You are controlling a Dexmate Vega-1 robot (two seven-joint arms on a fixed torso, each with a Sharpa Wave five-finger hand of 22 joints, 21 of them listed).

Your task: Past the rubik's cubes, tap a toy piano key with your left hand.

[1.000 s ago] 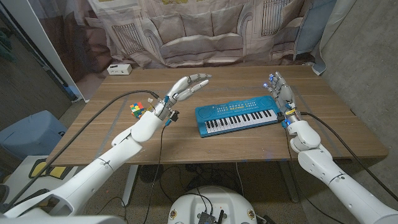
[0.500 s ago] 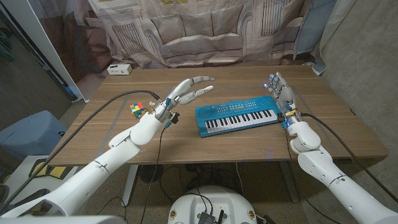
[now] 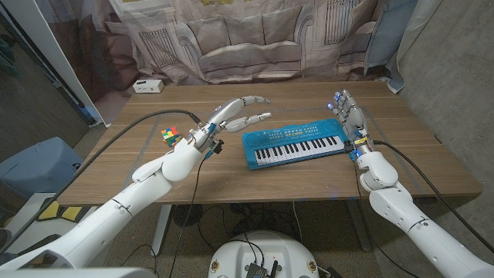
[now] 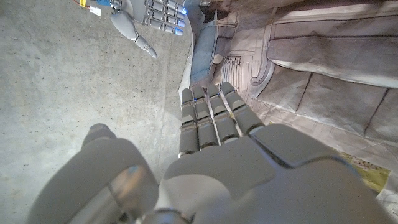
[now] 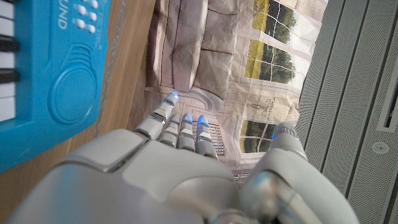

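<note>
A blue toy piano [image 3: 293, 144] with white and black keys lies on the wooden table [image 3: 231, 174], right of centre; its speaker end [image 5: 43, 93] shows in the right wrist view. A rubik's cube [image 3: 170, 136] sits to the left, partly behind my left forearm. My left hand [image 3: 235, 113] hovers open above the table just left of the piano, fingers stretched toward it and apart from it. My right hand [image 3: 347, 116] stands upright and open beside the piano's right end, holding nothing. In the left wrist view my left hand [image 4: 211, 143] shows its straight fingers, with my right hand [image 4: 149, 15] beyond.
A small white box [image 3: 147, 86] lies at the table's far left corner. A printed cloth backdrop [image 3: 247, 38] hangs behind the table. Black cables [image 3: 131, 131] run along both arms. A blue bin [image 3: 35, 166] stands on the floor to the left.
My left hand has moved to the right toward the piano's left end, its fingers tipping lower. The right hand has stayed put.
</note>
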